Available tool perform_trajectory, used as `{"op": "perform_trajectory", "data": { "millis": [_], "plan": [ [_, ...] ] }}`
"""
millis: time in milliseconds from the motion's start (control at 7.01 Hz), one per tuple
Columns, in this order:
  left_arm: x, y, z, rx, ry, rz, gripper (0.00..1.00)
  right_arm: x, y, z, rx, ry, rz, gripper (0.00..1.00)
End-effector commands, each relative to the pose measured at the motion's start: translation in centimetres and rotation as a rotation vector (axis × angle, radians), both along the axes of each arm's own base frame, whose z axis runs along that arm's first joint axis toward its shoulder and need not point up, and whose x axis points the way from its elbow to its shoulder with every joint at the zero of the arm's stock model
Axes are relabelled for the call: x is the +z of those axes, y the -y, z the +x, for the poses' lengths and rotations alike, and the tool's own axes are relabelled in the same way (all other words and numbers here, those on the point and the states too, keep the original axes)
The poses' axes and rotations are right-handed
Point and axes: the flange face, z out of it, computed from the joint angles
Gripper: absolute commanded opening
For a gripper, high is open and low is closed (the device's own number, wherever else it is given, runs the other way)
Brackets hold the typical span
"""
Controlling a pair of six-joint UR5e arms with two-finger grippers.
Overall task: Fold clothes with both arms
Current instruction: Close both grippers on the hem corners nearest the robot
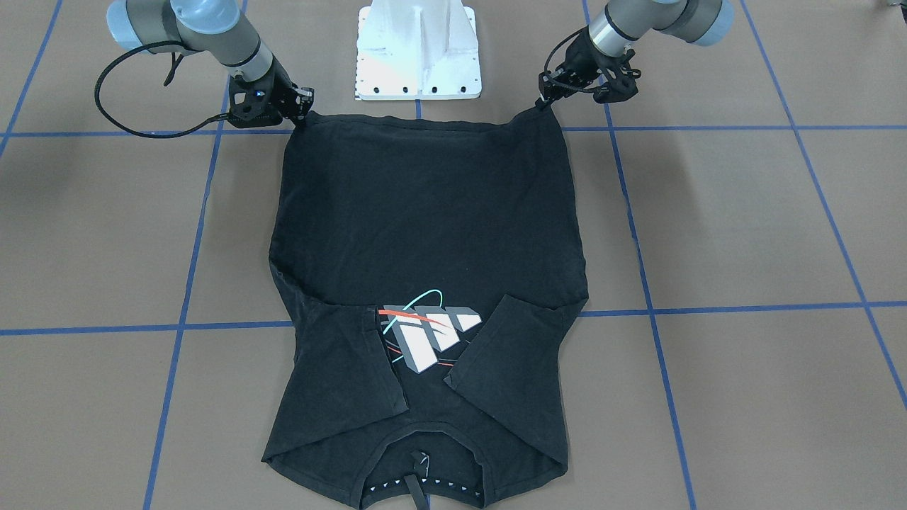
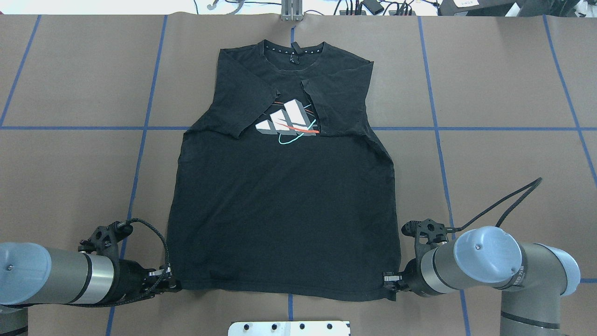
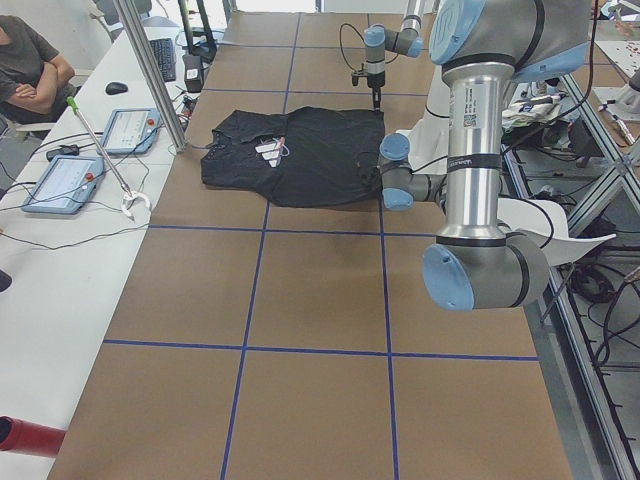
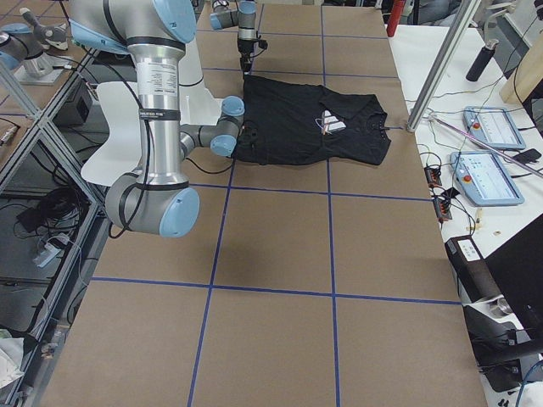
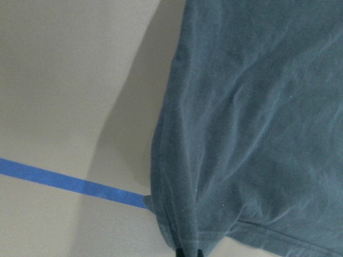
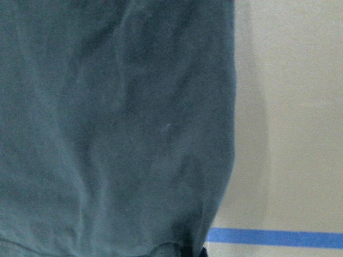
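Black short-sleeved T-shirt (image 2: 284,205) lies flat on the brown blue-taped table (image 2: 489,93), sleeves folded inward, hem nearest the robot | left black two-finger gripper (image 2: 173,283) clamps hem's left corner | right black two-finger gripper (image 2: 388,280) clamps right corner | paired grips likely ready carrying hem to far collar

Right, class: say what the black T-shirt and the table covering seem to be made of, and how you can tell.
T-shirt: soft matte fabric, perhaps cotton; it creases and folds limply. Table covering: matte brown paper or card, probably; flat, crossed by blue tape lines.
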Motion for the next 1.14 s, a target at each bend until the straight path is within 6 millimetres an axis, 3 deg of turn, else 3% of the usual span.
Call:
{"op": "perform_trajectory", "data": {
  "millis": [0, 285, 571, 999],
  "plan": [
    [-1.7, 0.0, -1.1, -0.004, -0.034, 0.008, 0.00, -1.9, 1.1, 1.6, -0.010, 0.051, -0.020, 0.00],
    [-3.7, 0.2, -4.0, -0.028, -0.073, 0.020, 0.00, -5.6, 2.1, 5.0, -0.038, 0.151, -0.045, 0.00],
    [-5.1, -0.7, -7.1, -0.028, -0.095, 0.027, 0.00, -6.1, 3.4, 7.8, -0.102, 0.211, -0.106, 0.00],
    [-7.3, -2.7, -8.1, 0.100, -0.146, 0.005, 0.00, -1.4, 0.7, 13.4, -0.219, 0.322, -0.124, 0.00]
  ]
}}
